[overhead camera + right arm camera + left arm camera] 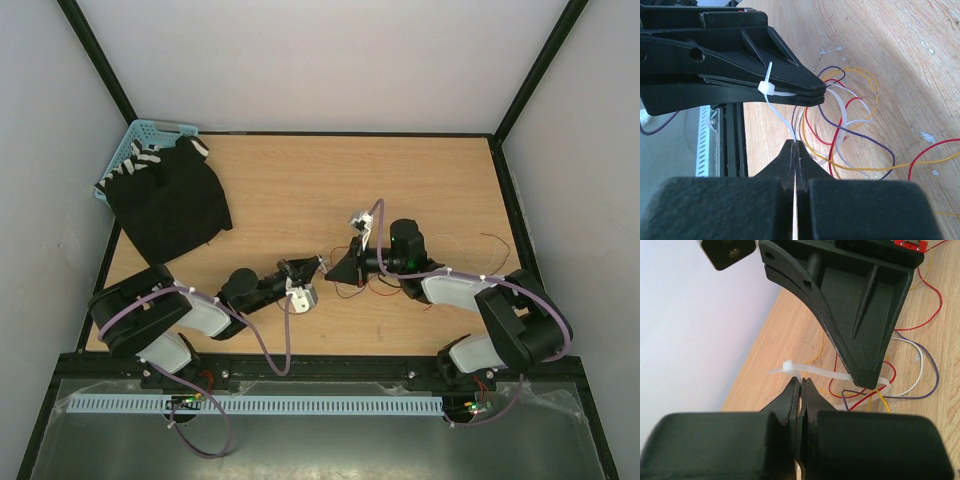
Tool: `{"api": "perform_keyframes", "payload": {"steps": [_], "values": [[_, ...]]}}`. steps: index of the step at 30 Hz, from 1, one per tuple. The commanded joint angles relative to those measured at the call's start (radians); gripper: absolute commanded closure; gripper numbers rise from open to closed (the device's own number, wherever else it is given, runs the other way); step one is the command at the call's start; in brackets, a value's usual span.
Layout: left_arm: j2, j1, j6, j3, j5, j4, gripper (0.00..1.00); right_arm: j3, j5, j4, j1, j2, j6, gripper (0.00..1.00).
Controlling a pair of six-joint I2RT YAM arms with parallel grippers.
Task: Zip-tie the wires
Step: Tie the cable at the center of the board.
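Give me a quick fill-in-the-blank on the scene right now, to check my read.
The left gripper and right gripper both pinch one white ___.
The wires lie on the wooden ___.
The black cloth overlaps a blue ___.
Missing: zip tie; table; basket.

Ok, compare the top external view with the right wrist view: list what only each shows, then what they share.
Only top external: a light-blue plastic basket at the far left corner, a black cloth partly overlapping it, and both arms whole. Only right wrist: the white plastic zip tie's head end pinched by the shut left gripper, its tail by the shut right gripper, plus yellow and purple strands among the thin tangled wires. Both: the wooden table, the wires, the zip tie, and the two grippers close together.
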Motion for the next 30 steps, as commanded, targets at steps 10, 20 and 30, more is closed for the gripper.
{"api": "perform_keyframes", "payload": {"steps": [10, 20, 30], "values": [[0.016, -0.02, 0.044, -0.013, -0.015, 0.035, 1.0, 0.066, -0.027, -0.032, -0.023, 0.007, 0.041, 1.0], [0.034, -0.022, 0.04, -0.01, -0.014, 0.035, 1.0, 0.097, -0.064, -0.033, -0.023, 0.047, 0.07, 1.0], [0.037, -0.025, 0.027, -0.029, -0.014, 0.035, 1.0, 0.132, -0.054, -0.046, -0.025, 0.06, 0.079, 1.0]]}}
